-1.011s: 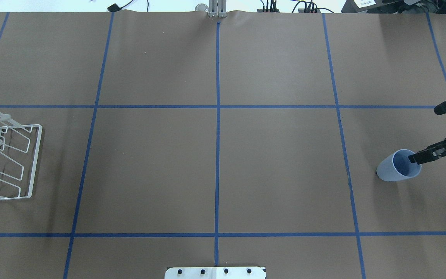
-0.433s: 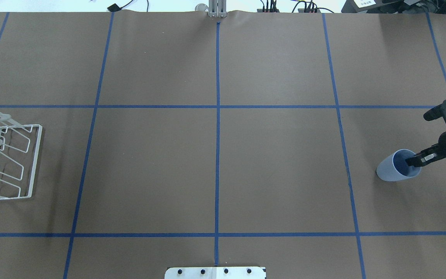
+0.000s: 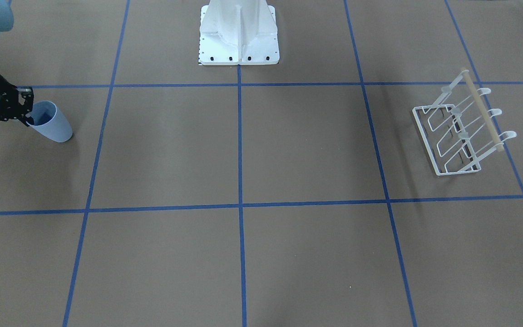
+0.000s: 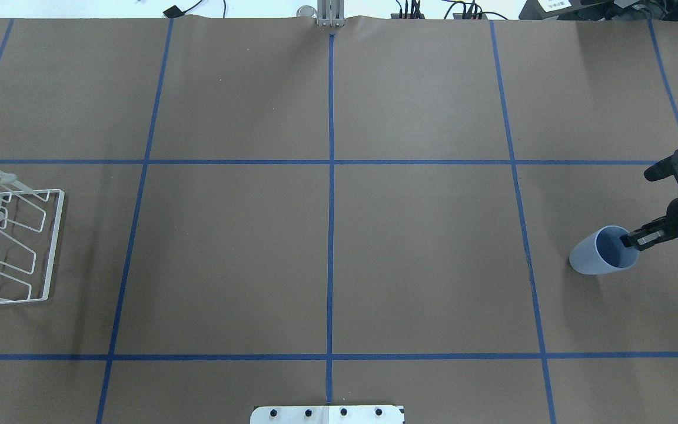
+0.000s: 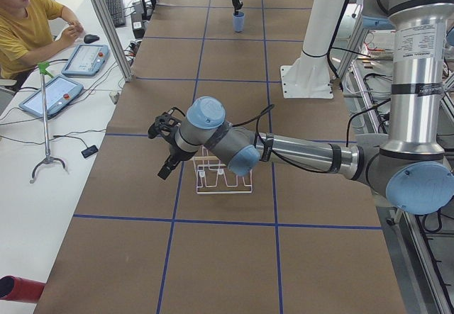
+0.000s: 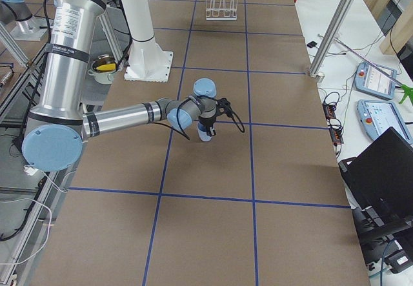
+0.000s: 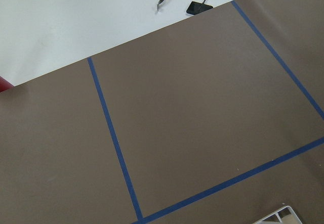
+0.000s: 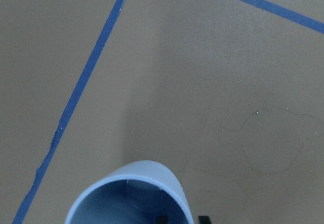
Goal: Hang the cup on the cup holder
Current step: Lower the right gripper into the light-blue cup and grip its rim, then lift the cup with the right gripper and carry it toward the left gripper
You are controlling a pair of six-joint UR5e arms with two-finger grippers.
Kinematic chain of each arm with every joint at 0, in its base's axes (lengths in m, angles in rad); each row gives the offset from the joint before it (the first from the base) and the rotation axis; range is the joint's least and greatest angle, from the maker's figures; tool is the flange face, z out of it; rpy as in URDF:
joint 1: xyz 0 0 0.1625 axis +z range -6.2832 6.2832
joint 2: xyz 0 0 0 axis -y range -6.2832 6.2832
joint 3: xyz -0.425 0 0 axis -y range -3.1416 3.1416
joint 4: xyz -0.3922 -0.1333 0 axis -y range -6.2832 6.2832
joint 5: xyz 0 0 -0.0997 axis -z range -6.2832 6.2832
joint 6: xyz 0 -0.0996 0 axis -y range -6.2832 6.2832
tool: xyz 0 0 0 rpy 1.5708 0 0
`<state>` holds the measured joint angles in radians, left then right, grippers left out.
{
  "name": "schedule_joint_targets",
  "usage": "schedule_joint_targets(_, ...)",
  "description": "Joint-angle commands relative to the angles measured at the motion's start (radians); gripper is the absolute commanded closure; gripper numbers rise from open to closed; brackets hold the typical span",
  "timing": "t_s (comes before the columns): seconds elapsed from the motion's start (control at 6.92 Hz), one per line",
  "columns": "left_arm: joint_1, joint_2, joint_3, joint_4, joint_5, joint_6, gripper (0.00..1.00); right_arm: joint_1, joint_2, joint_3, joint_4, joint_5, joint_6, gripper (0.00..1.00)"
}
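The light-blue cup (image 4: pixel 593 260) stands at the table's right side, also seen in the front view (image 3: pixel 55 125), the right side view (image 6: pixel 204 134) and the right wrist view (image 8: pixel 126 196). My right gripper (image 4: pixel 630 240) (image 3: pixel 27 119) is shut on its rim, one finger inside the cup and one outside. The white wire cup holder (image 4: pixel 12 247) (image 3: pixel 456 136) with its wooden rod stands at the far left. In the left side view my left gripper (image 5: pixel 165 169) hovers beside the holder (image 5: pixel 223 181); I cannot tell whether it is open or shut.
The white robot base (image 3: pixel 239 34) sits at the table's middle edge. Blue tape lines (image 4: pixel 331 176) divide the brown table cover. An operator (image 5: pixel 28 23) sits at a side desk with tablets. A corner of the holder shows in the left wrist view (image 7: pixel 278 216).
My right gripper came in toward the cup and dipped one finger inside the rim, and its fingers closed on the wall. The cup has shifted slightly left. The holder has not moved.
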<state>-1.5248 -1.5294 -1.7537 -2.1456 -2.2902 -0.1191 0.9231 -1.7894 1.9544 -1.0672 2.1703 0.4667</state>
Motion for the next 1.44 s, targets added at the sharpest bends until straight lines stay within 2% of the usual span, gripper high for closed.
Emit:
schedule_joint_targets(0.0,0.0,-0.005,-0.012,0.0,-0.002,-0.004,0.01,0.049,0.042,0.026,0.004,0.07,0.0,1.0)
schedule_joint_targets(0.14,-0.001,-0.017,-0.013,0.003,-0.012,-0.005,0.01,0.063,0.109,0.021,0.006,0.098,0.03,1.0)
schedule_joint_targets(0.43,0.002,-0.115,-0.013,-0.026,-0.121,-0.219,0.01,0.062,0.268,0.021,0.045,0.102,0.27,1.0)
schedule_joint_targets(0.72,0.076,-0.188,-0.016,-0.161,-0.231,-0.52,0.02,0.06,0.335,0.014,0.291,0.102,0.543,1.0)
schedule_joint_targets(1.16,0.242,-0.325,-0.023,-0.512,-0.238,-1.141,0.02,0.042,0.439,0.011,0.656,0.091,0.943,1.0)
schedule_joint_targets(1.3,0.326,-0.354,-0.035,-0.637,-0.23,-1.313,0.02,0.028,0.455,0.011,0.741,0.079,1.008,1.0)
